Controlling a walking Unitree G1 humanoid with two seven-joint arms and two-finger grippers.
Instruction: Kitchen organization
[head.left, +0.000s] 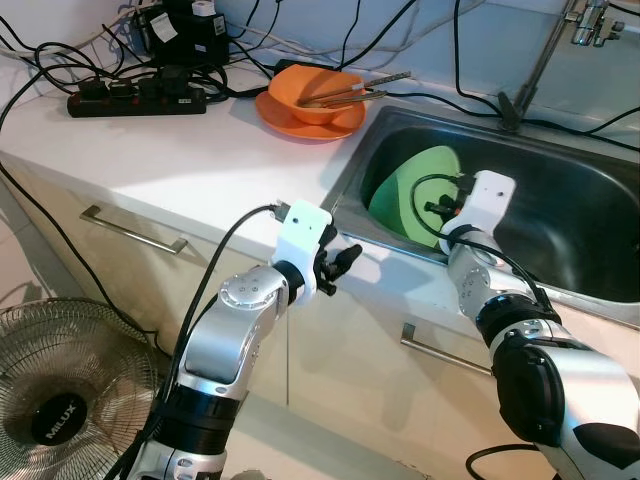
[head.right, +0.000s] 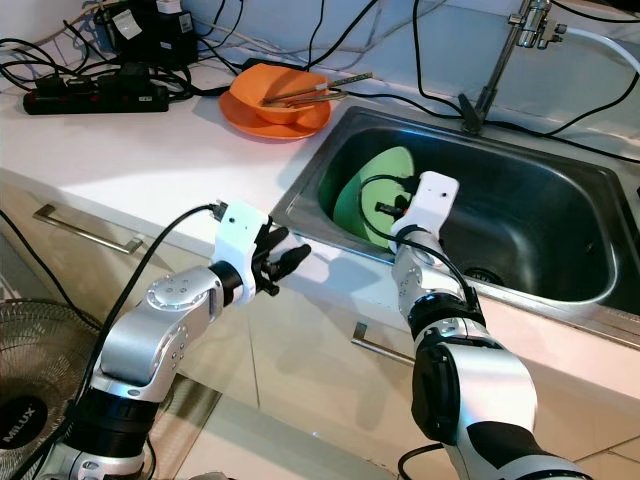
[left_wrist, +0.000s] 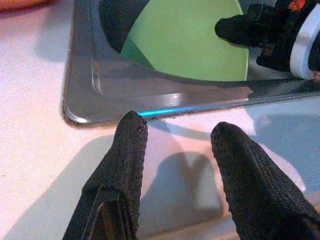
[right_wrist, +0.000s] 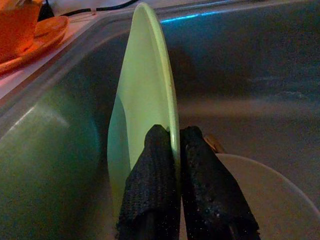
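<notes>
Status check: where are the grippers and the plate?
Right gripper shut on green plate rim, plate on edge in sink. Left gripper open, over counter by sink's edge. White dish lies under the plate.

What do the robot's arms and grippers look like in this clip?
Both arms are silver metal with rounded joint housings and black bands. Each wrist ends in a white block fed by a black cable. The left gripper and right gripper each have two long black fingers with a textured, woven-looking surface.
</notes>
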